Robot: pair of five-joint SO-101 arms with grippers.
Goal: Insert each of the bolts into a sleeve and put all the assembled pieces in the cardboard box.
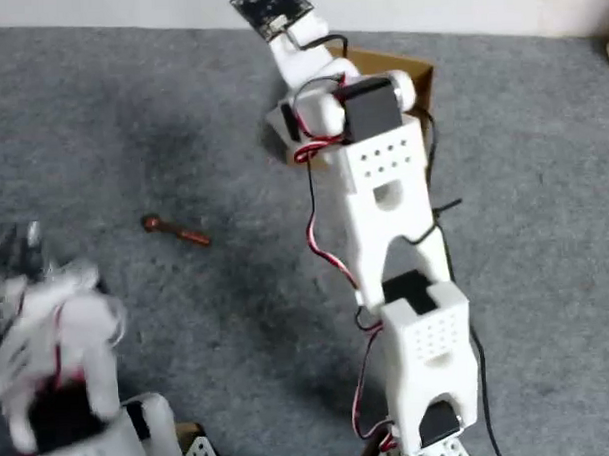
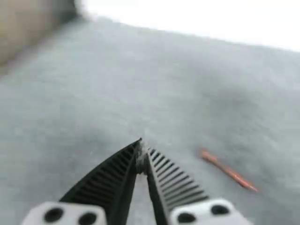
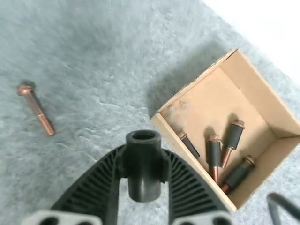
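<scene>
A lone copper bolt lies on the grey carpet, left of the middle; the bolt lies apart from the box. My right gripper is shut on a black sleeve, held upright above the carpet just beside the cardboard box. Several assembled bolt-and-sleeve pieces lie inside the box. My left gripper is shut with nothing in it, well above the carpet, and the bolt lies a short way off to its side. The left arm is at the lower left.
The right arm stretches from the front edge up to the cardboard box at the back, covering most of it. Open carpet surrounds the bolt. A pale wall edge runs behind the box.
</scene>
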